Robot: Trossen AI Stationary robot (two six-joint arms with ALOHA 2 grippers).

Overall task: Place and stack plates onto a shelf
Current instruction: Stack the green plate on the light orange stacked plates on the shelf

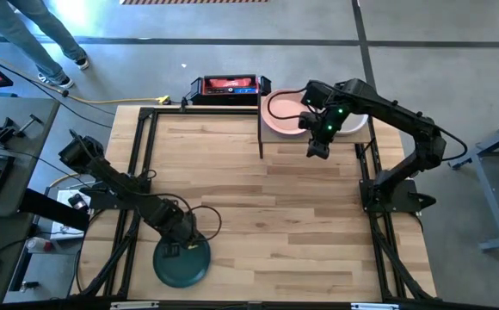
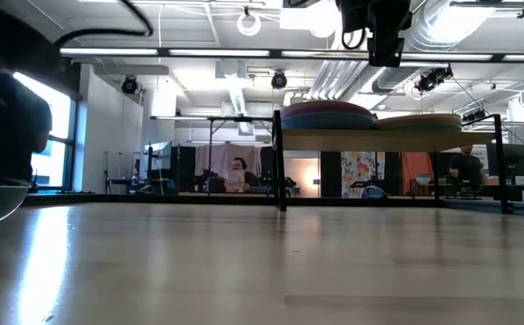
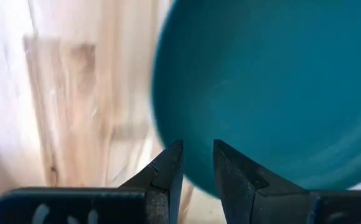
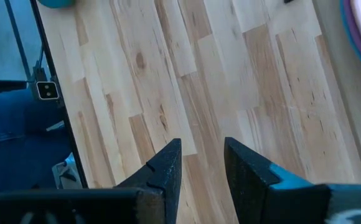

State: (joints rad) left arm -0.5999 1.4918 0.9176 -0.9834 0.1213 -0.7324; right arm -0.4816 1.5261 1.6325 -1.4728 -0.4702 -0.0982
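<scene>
A dark teal-green plate (image 1: 181,265) sits near the table's near left corner, and my left gripper (image 1: 181,245) stands over its far rim, part open. In the left wrist view the plate (image 3: 274,81) fills most of the picture. The shelf (image 2: 370,138) stands at the far right edge and carries two stacks of plates, one topped in pink (image 1: 282,112) and one in cream (image 1: 354,122). My right gripper (image 1: 318,148) hovers just in front of the shelf, high above the table. It is open, and only bare tabletop shows between its fingers (image 4: 168,168). My left gripper hovers over the plate's rim (image 3: 196,163) with its two fingers apart, one finger (image 3: 239,177) over the plate's inside and the other (image 3: 168,174) outside the edge. The fingers come from above, pointing down. Whether the plate is clear of the table I cannot tell.
A wide stretch of bare wooden tabletop (image 1: 258,215) lies between the two arms. Black frame rails (image 1: 133,172) run along the table's left and right sides. A red and black box (image 1: 225,86) sits beyond the far edge. A person's legs (image 1: 43,43) show at the far left.
</scene>
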